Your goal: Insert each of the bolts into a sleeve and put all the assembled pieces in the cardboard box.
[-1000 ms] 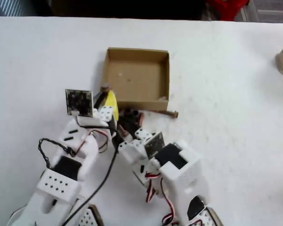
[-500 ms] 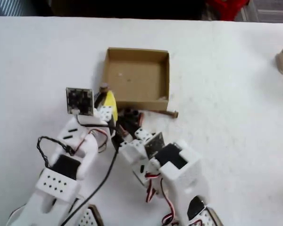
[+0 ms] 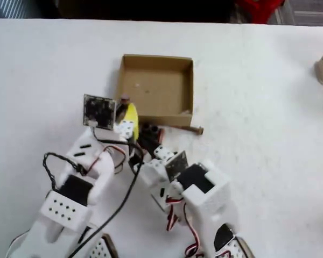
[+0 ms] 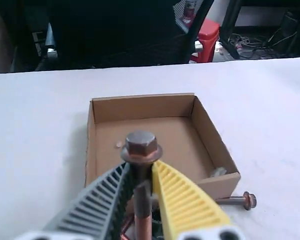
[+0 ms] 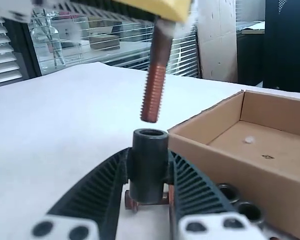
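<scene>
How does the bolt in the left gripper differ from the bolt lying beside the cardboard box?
The gripped bolt stands upright, head up, clamped in the left gripper; the loose bolt lies flat on the table. The gripped bolt hangs above a sleeve; the loose bolt rests beside the cardboard box. Both are brownish with flanged heads.

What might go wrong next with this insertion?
The bolt in the left tool hangs above the sleeve but leans off its axis, so the tip may catch the rim and jam. A downward push could then tip the sleeve in the right tool.
</scene>
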Tool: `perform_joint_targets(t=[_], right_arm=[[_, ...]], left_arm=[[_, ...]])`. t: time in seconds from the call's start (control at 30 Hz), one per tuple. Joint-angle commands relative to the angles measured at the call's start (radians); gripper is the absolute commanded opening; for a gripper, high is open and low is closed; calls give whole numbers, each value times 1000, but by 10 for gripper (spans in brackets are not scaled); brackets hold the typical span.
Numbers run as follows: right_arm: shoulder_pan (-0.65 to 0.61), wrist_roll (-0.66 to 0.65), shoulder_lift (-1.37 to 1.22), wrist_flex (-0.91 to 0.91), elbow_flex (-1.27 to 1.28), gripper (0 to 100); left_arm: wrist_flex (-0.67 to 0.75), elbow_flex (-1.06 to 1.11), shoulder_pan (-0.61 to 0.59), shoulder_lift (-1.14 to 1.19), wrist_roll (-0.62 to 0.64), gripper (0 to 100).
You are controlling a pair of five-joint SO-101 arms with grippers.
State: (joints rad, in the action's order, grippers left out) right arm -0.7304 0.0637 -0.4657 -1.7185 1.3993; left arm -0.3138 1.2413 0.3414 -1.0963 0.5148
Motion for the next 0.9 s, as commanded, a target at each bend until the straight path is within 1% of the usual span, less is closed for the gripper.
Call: perform_joint_targets(t=[0.0, 0.43, 0.6, 0.87], right_arm=[[-1, 2, 5, -24, 2, 16], [-1, 2, 5, -24, 2, 16], [5, 2, 8, -25, 2, 16], [16, 2, 13, -27, 3, 16]], left_arm=[[3, -69, 42, -2, 11, 22], [6, -29, 38, 2, 6, 22], [11, -12, -5, 4, 6, 22], [3, -5, -12, 1, 6, 22]])
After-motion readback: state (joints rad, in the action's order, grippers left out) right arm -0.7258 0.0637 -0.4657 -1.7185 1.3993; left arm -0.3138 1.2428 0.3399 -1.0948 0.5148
